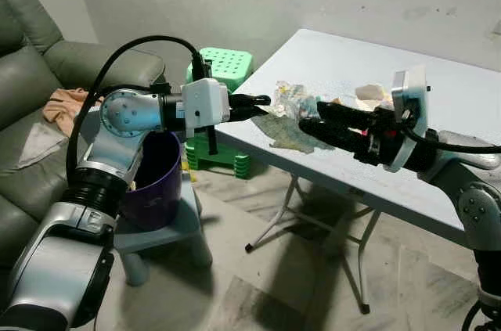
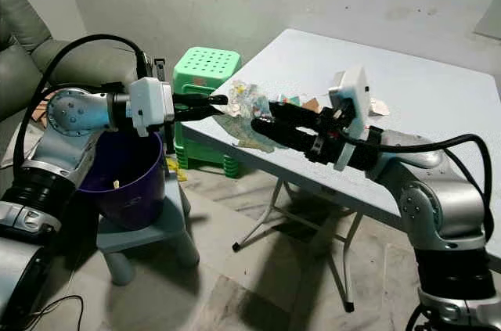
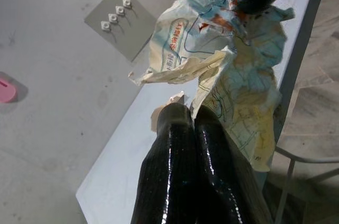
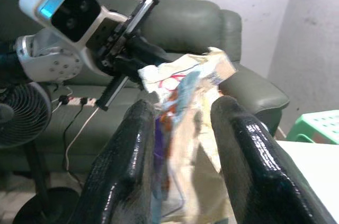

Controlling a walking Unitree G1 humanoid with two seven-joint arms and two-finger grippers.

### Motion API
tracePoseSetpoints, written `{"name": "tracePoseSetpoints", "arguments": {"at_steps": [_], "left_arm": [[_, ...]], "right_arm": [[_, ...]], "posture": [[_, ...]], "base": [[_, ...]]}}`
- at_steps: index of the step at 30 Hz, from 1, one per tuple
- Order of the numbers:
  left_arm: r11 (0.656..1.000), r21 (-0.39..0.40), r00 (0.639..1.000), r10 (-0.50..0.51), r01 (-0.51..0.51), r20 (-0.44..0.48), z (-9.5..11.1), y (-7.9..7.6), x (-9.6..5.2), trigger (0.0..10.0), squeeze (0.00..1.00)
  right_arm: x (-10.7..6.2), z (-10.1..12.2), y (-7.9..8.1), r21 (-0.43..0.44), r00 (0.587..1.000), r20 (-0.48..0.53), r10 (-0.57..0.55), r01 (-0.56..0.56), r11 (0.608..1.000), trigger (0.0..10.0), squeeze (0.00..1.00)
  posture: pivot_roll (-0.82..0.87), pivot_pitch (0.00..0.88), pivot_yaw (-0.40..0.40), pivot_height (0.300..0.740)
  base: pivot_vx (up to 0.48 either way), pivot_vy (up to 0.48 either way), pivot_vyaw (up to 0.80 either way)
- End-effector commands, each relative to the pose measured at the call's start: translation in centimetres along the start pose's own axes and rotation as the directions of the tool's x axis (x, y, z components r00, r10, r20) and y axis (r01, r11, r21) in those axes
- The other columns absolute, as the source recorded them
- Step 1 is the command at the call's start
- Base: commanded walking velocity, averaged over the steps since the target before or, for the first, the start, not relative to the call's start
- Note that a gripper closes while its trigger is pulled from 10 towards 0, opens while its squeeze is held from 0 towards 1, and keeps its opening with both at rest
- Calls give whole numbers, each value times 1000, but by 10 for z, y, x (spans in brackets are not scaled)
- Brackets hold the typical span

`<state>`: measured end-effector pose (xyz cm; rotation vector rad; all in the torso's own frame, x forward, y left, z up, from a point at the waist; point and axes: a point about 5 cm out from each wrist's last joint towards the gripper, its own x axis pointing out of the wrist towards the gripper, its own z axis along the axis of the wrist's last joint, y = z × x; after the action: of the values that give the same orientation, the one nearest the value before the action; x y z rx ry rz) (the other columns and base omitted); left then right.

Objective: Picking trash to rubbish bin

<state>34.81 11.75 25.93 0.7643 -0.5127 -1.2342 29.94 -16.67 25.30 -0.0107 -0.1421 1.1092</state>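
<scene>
I hold my left end effector [image 2: 219,105] out at the near corner of the tabletop [image 2: 438,96], its two black fingers [image 3: 196,171] pressed together side by side and pinching an edge of the crumpled paper wrapper [image 2: 249,102]. The wrapper is pale, printed with blue and red marks, and it hangs in the air just off that corner of the tabletop, between my two arms. My right end effector [image 2: 262,116] reaches toward the same corner from the other side, and its fingers [image 4: 132,160] stand apart with the wrapper bunched between them; from my wrist I can see the paper filling the gap, and whether both fingers press on it I cannot tell. The thin, greenish lower part of the wrapper hangs in the air too. More scraps [image 1: 369,95] of light-coloured trash lie on the tabletop farther in from the corner, behind my right wrist. Below and beside the corner, under my left arm, stands the purple rubbish bin [image 2: 129,186] on a low grey-blue stool [image 2: 149,237], its mouth open upward and something small and pale inside. A green plastic stool [image 2: 205,73] sits against the wall just beyond the corner, and a grey-green sofa [image 1: 31,80] stands past the bin with an orange cloth [image 1: 66,104] on its seat.
</scene>
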Motion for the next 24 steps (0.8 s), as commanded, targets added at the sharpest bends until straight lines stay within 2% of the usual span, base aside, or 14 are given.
{"name": "tracePoseSetpoints", "arguments": {"at_steps": [1,6,7,11,14,15,16,17,19,20,21,22,23,24], "left_arm": [[1000,-13,1000,18,-18,6,1,2,-5,0,0],[994,-77,996,84,-82,11,-4,1,-9,0,0],[985,-115,991,132,-130,7,-7,2,-12,0,0],[958,-179,974,225,-224,-17,-14,1,-19,0,0],[933,-225,959,282,-281,-29,-19,-2,-23,0,0],[925,-237,954,298,-298,-37,-21,-3,-24,0,0],[925,-237,954,298,-298,-37,-21,-3,-24,0,0],[914,-247,947,319,-321,-48,-23,-5,-25,0,0],[880,-286,924,376,-380,-70,-27,-8,-28,0,0],[853,-308,905,415,-421,-90,-30,-9,-30,4627,0],[842,-315,897,431,-439,-99,-32,-9,-31,4627,0],[790,-344,859,493,-508,-136,-36,-8,-33,10000,0],[771,-354,845,514,-530,-146,-38,-8,-34,10000,0],[737,-368,819,548,-568,-167,-41,-8,-35,10000,0]], "right_arm": [[-2,5,-6,-6,998,34,-48,48,999,10000,1000],[-6,0,-15,32,985,78,-155,152,988,10000,1000],[-8,-2,-19,40,971,102,-216,213,976,10000,1000],[-10,-8,-26,74,931,148,-334,327,942,10000,1000],[-11,-12,-28,103,912,165,-375,362,927,10000,1000],[-11,-14,-27,107,906,170,-388,374,921,10000,922],[-11,-14,-27,107,906,170,-388,374,921,10000,922],[-11,-17,-28,117,899,170,-403,387,914,10000,0],[-10,-22,-28,136,880,174,-441,422,896,10000,0],[-9,-25,-29,151,863,177,-473,451,880,10000,0],[-9,-26,-29,158,855,178,-487,464,872,10000,0],[-8,-32,-31,167,832,167,-529,505,847,10000,0],[-7,-34,-31,168,824,164,-543,519,838,10000,0],[-7,-36,-33,171,803,158,-575,552,816,10000,0]], "posture": [[-67,0,-21,740],[-66,0,-19,740],[-66,0,-18,740],[-66,0,-17,740],[-64,0,-16,740],[-63,0,-14,740],[-63,0,-14,740],[-62,0,-15,740],[-60,0,-14,740],[-58,0,-13,740],[-58,0,-13,740],[-57,0,-13,740],[-55,0,-15,740],[-54,0,-15,740]], "base": [[0,0,0],[0,0,0],[0,0,0],[0,0,0],[0,0,0],[0,0,0],[0,0,0],[0,0,0],[0,0,0],[0,0,0],[0,0,0],[0,0,0],[0,0,0],[0,0,0]]}}
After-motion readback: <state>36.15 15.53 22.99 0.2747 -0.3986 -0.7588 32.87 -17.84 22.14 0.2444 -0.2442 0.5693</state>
